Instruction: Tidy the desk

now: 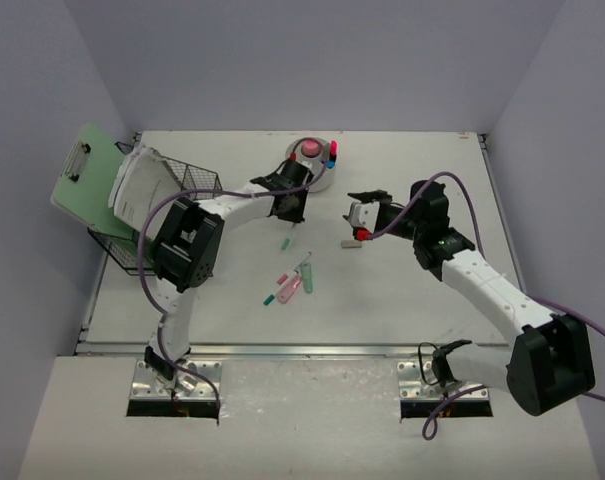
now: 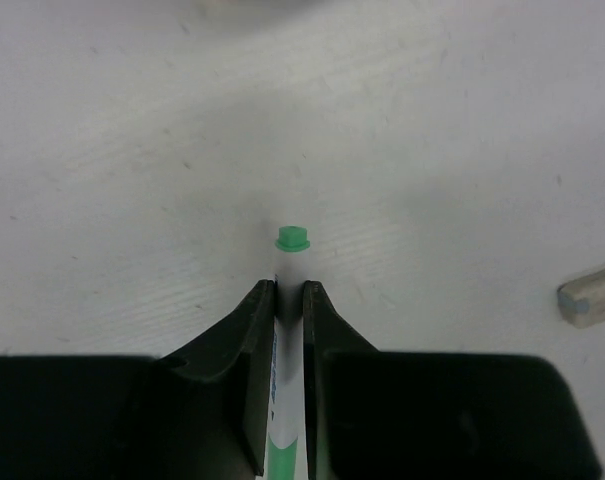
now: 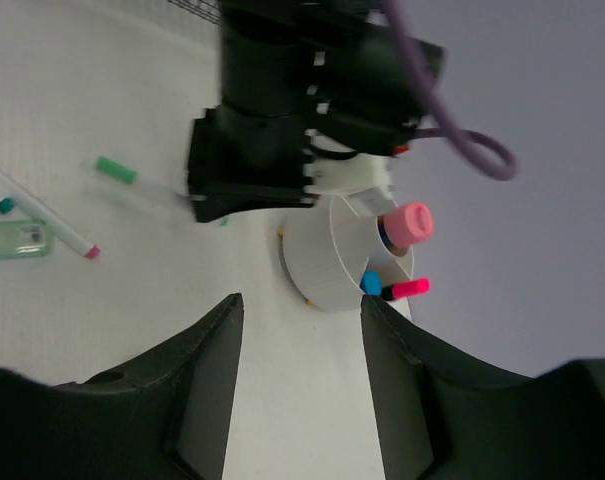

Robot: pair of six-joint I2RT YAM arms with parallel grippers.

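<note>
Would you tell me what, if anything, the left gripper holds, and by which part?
Left gripper pinches a green-capped marker by its white barrel, behind the cap.

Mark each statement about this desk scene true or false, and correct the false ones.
1. The left gripper is closed on a green-capped marker. True.
2. The right gripper holds a pink marker. False: its jaws stand open with nothing between them.
3. The white pen holder is empty. False: pink, blue and red caps stick out of it.
4. Several loose markers lie on the desk, nearer the arm bases than the pen holder. True.
5. The green clipboard lies flat in the middle of the desk. False: it sits at the far left, by the wire basket.
</note>
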